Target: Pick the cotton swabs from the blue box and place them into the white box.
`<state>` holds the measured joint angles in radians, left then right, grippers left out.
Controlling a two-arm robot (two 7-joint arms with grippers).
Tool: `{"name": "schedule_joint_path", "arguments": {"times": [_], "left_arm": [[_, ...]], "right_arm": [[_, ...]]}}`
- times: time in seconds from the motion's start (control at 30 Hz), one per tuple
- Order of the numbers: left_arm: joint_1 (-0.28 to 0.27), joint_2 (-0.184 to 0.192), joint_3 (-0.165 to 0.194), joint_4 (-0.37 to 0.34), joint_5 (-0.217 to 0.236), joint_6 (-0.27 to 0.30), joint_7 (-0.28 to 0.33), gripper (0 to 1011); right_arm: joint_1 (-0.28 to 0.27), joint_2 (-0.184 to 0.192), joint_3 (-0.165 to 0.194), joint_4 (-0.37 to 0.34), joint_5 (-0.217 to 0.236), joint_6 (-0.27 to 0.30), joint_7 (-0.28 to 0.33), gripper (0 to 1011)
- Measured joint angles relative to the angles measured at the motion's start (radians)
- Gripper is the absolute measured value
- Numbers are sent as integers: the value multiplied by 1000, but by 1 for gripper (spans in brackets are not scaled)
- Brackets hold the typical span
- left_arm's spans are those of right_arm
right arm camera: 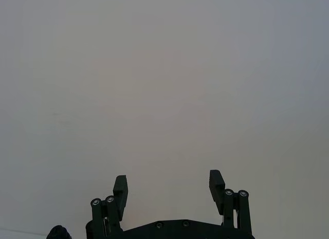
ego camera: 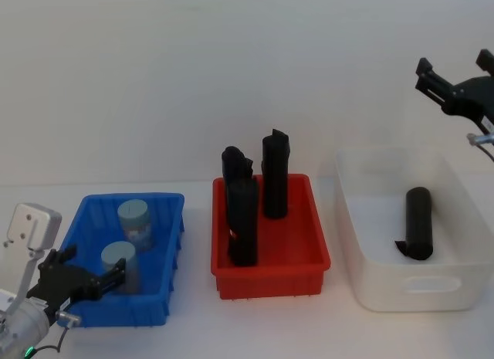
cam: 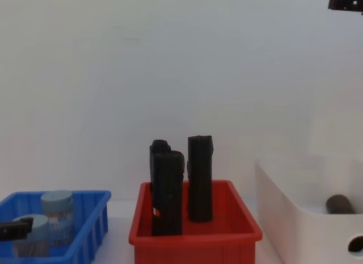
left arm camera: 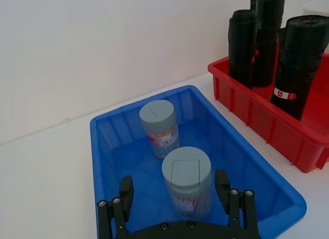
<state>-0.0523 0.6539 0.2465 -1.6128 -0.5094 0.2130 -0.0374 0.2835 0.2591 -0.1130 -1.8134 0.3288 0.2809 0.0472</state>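
Two cotton swabs tubs with grey-blue lids stand upright in the blue box (ego camera: 166, 297) at the table's left: a near tub (ego camera: 120, 262) (left arm camera: 186, 177) and a far tub (ego camera: 135, 220) (left arm camera: 159, 121). My left gripper (ego camera: 116, 278) (left arm camera: 174, 190) is open at the box's near end, one finger on each side of the near tub, with gaps on both sides. The white box (ego camera: 417, 293) (cam: 289, 207) stands at the right. My right gripper (ego camera: 454, 66) (right arm camera: 168, 185) hangs open, high above the white box's far side, holding nothing.
A red bin (ego camera: 270, 278) (cam: 193, 244) holding three tall black upright rolls (ego camera: 244, 220) sits between the two boxes. A black roll (ego camera: 419, 222) lies inside the white box. A plain white wall rises behind the table.
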Motion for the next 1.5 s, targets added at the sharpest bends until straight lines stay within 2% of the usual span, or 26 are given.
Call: {"name": "schedule_joint_path", "arguments": {"times": [0.8,1.5], "left_arm": [[-100,-68,18,133,48,-56,-150,1004],[-144,-100,25,210,72,-44,-184,1004]], "right_arm": [[0,0,0,-3,1,-1,0,1002],[0,0,0,-2,1,-1,0,1002]]}}
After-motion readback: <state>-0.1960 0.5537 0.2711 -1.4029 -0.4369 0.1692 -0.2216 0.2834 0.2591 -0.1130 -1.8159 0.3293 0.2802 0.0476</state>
